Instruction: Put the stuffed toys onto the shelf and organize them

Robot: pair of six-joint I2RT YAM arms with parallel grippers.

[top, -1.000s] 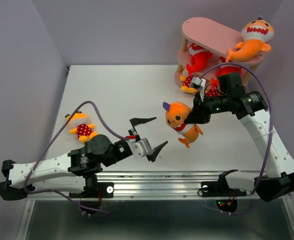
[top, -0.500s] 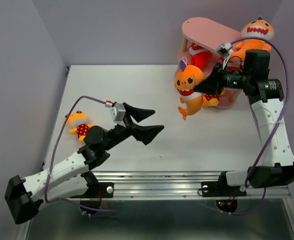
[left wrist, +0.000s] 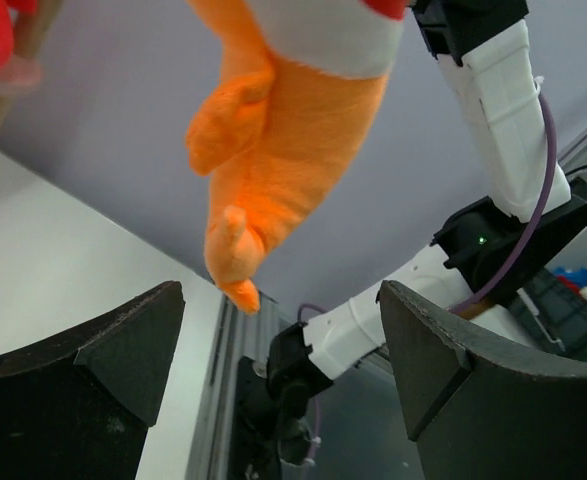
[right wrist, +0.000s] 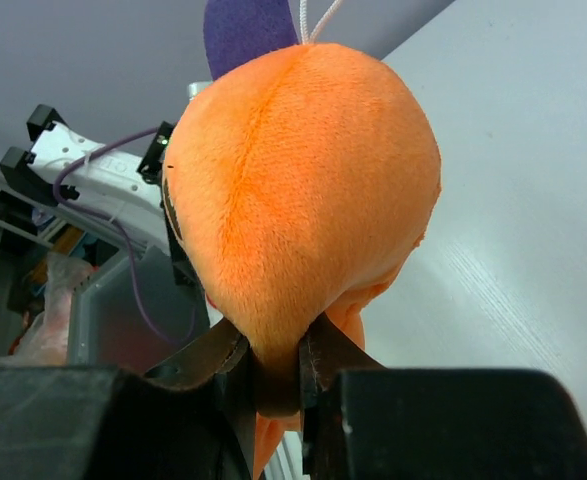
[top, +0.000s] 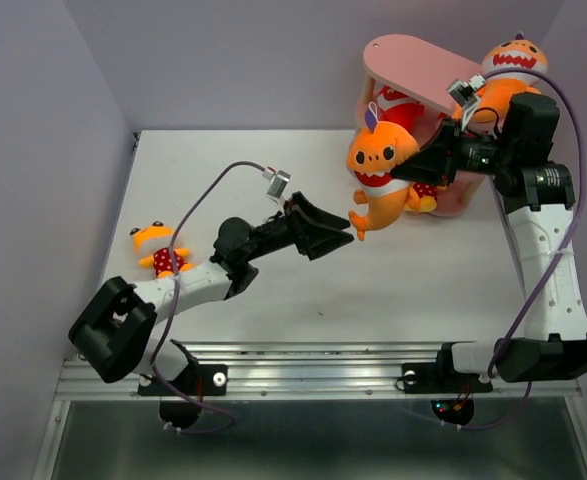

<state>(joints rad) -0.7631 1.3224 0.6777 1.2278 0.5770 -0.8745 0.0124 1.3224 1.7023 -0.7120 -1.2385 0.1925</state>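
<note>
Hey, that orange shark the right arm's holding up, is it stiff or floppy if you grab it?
Probably soft: the right arm's fingers pinch a narrow fold of the orange shark, so it squashes easily. Likely floppy and light: its tail dangles loosely below that small pinch.

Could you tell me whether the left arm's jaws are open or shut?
Open: the left wrist view shows them wide apart, the tail of the orange shark hanging above the gap.
</note>
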